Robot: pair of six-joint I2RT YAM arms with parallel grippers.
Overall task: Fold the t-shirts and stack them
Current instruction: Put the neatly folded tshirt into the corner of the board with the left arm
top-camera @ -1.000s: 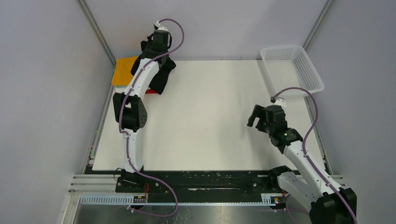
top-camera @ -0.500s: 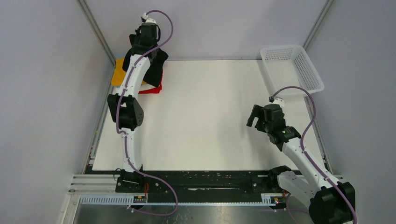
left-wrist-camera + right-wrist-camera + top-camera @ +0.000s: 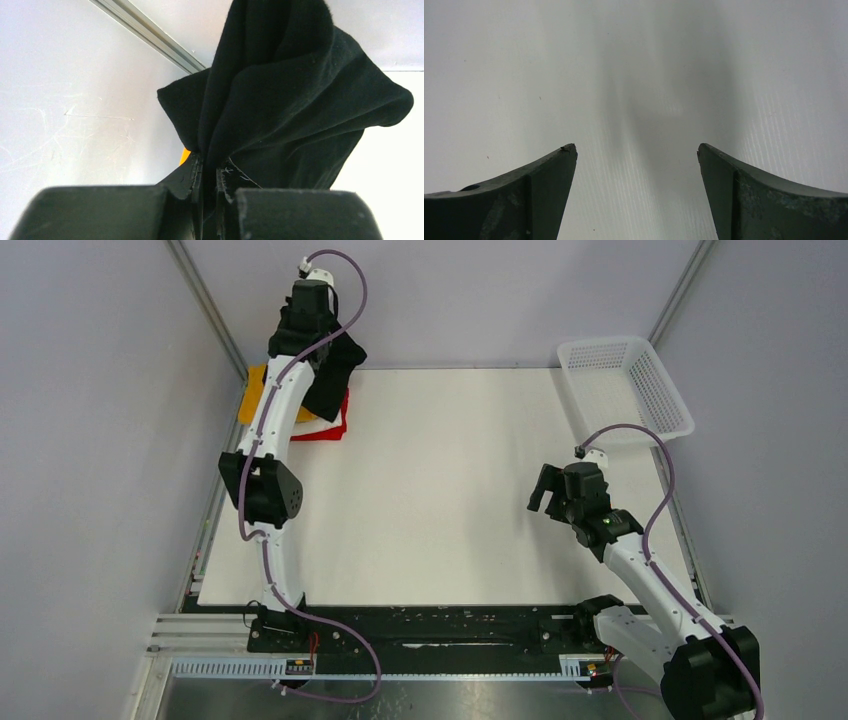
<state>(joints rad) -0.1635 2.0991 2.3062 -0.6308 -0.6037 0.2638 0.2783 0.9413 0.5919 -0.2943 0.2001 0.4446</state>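
Black soft cloth, the large plain t-shirt (image 3: pixel 300 100), hangs bunched from the left gripper (image 3: pixel 209 172). The jaws are clenched on a fold of it, with only a thin gap between the fingertips (image 3: pixel 192 172), filled by fabric. From above, the shirt sits at the far-left corner of the white table (image 3: pixel 450 490). It drapes over the stack of folded shirts there.

Of that stack, the folded orange-yellow t-shirt (image 3: pixel 256 390) shows on the left of the arm. The folded red t-shirt (image 3: pixel 338 427) shows on its near right edge. A white layer shows between them; any other layers are hidden by the arm and the black cloth.

Key relation: the stack lies directly beneath and slightly nearer than the left gripper. The black shirt's long axis runs down from the pinch point, toward the stack. Whether its lower end touches the stack cannot be determined. The shirt appears gathered, not flat-folded, so laying it squarely probably calls for spreading first.

The left arm is the nearer one by far. The right gripper (image 3: pixel 636 150) is released, jaws wide apart and holding nothing. It hovers over bare table on the right, well apart from the stack. The white plastic mesh basket (image 3: pixel 662 390) stands at the far-right corner.

No brand, label or legible writing appears in any view.
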